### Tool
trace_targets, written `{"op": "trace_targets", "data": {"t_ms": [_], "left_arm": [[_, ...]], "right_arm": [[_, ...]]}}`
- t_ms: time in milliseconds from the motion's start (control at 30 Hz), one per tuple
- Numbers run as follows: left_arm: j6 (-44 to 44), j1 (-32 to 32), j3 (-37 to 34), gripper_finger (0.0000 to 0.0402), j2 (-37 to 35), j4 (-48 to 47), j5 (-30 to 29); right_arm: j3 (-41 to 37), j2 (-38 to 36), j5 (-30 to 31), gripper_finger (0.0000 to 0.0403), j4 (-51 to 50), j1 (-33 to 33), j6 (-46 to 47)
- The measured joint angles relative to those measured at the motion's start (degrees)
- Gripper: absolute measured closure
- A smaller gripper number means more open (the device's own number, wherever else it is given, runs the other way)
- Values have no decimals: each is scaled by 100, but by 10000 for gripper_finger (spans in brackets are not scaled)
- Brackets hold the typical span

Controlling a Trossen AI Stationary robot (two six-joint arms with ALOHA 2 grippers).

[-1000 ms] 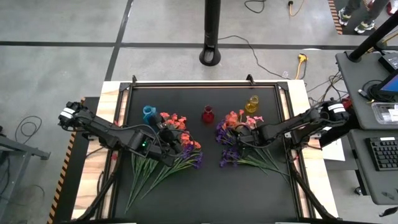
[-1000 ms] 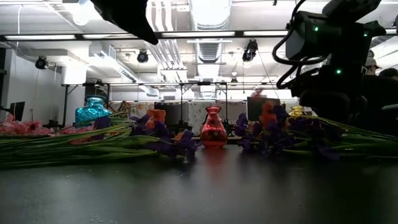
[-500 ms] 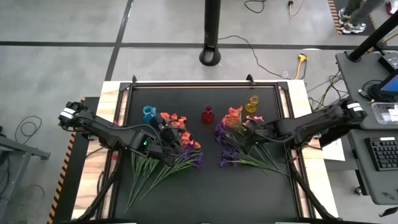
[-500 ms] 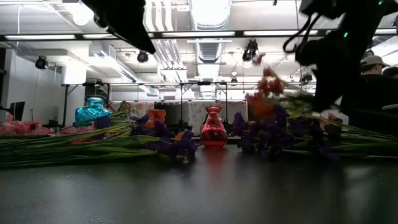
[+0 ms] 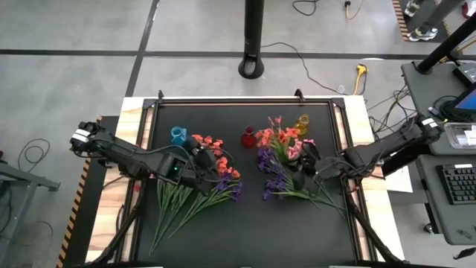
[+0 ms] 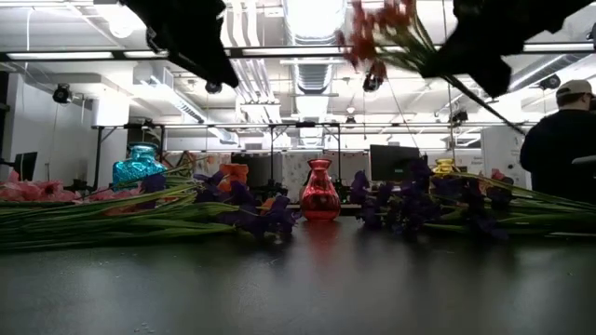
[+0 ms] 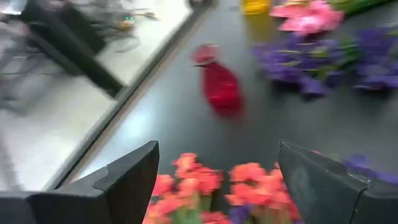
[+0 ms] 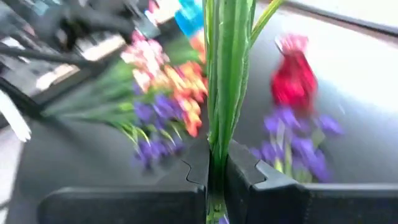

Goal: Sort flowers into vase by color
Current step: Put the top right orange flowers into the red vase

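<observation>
The right gripper (image 8: 214, 171) is clenched on the green stems of a coral-red artificial flower sprig (image 5: 274, 137), holding it clear above the purple blossom pile (image 5: 274, 179) so it can reach the small red glass vase (image 5: 248, 137) just beyond. The left gripper (image 7: 214, 180) hangs released directly over the coral-red blooms (image 7: 214, 183) of its own heap, probably poised to choose one.
</observation>
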Motion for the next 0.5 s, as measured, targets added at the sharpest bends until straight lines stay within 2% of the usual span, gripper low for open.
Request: {"op": "trace_targets", "data": {"t_ms": [133,267,367,500], "left_arm": [[795,-63,-167,93,-1,1018,968],[1863,-114,-550,93,-1,2336,1309],[2531,-54,-973,93,-1,3496,1713],[2956,150,-1438,93,-81,4783,2815]], "right_arm": [[-405,120,35,385,1693,-28,-967],[-706,175,-31,385,3083,-41,-1812],[-824,215,-164,385,3870,-41,-2340],[-855,343,-266,385,4649,-41,-3001]]}}
